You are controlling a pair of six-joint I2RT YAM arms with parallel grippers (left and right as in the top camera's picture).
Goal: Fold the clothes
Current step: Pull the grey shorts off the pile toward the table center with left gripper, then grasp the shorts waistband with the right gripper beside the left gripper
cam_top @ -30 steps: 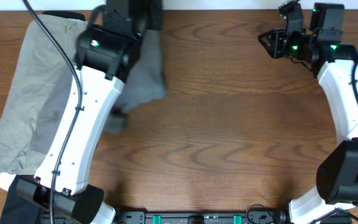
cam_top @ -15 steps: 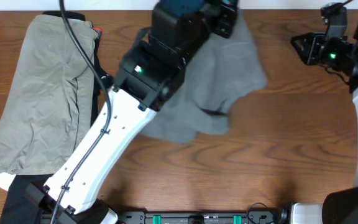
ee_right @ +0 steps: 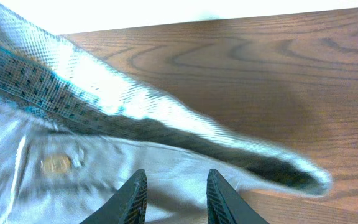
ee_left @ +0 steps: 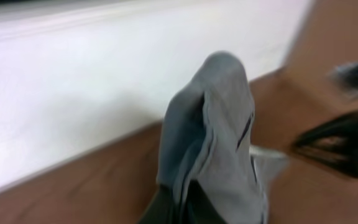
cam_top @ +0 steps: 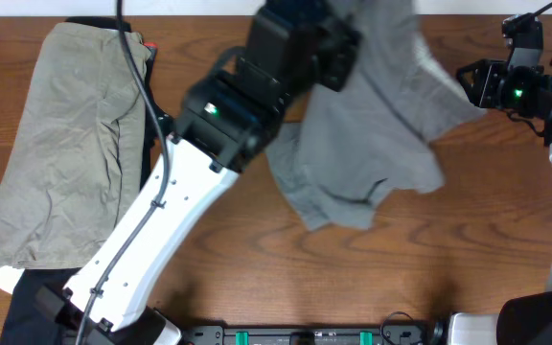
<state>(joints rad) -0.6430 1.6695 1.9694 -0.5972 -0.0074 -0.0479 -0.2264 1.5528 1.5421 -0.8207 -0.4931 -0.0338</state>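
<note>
The clothes, mid-grey shorts (cam_top: 381,125), hang bunched from my left gripper (cam_top: 351,29) at the back centre of the table, trailing down and to the right onto the wood. In the left wrist view the grey cloth (ee_left: 211,137) rises in folds from the left gripper (ee_left: 182,208), which is shut on it. My right gripper (cam_top: 468,81) is at the shorts' right edge. In the right wrist view the right gripper (ee_right: 176,190) is open just over the cloth, with the waistband (ee_right: 166,130) and a button (ee_right: 55,165) ahead of it.
A paler khaki garment (cam_top: 65,144) lies spread at the table's left side. A black garment (cam_top: 27,307) shows under it at the front left corner. The left arm (cam_top: 161,220) slants across the table's left half. Bare wood (cam_top: 353,278) lies in front of the shorts.
The left arm has swung right, carrying the grey shorts from beside the khaki garment toward the right gripper. The right gripper has shifted right and opened a little wider.
</note>
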